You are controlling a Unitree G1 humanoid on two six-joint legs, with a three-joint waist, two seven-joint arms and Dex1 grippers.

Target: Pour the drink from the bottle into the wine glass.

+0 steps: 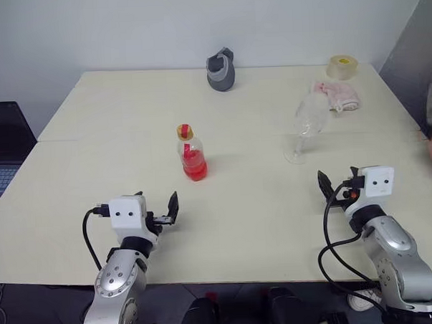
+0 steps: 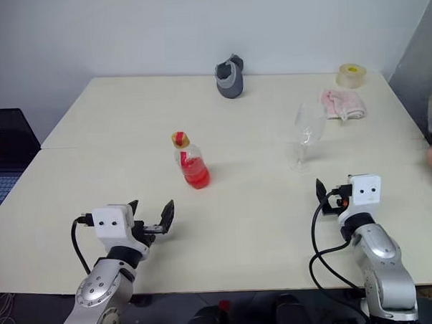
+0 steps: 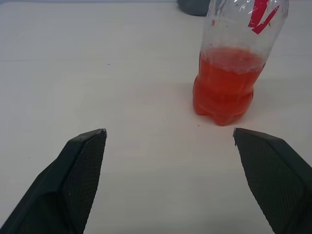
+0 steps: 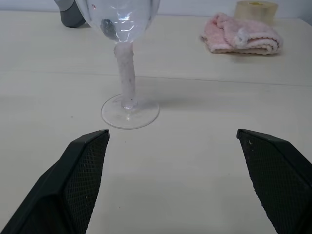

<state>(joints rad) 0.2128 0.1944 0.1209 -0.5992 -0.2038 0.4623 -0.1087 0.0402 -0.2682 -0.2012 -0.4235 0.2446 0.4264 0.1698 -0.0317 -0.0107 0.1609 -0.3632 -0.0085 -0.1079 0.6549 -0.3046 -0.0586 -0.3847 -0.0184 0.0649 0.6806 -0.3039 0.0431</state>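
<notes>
Both my grippers, left gripper (image 1: 158, 211) and right gripper (image 1: 338, 187), hover with jaws spread wide. The bottle (image 1: 192, 153) stands mid-table, wine glass (image 1: 304, 129) to its right. I should pinch the bottle's body squarely, staying low.

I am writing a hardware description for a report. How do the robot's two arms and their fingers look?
Both arms have rounded silver-grey metal segments with black joints. Each wrist carries a white box with two small dark dots. A black cable loops beside each arm. The left gripper and the right gripper each have two black wedge-shaped fingers with finely textured inner faces.
</notes>
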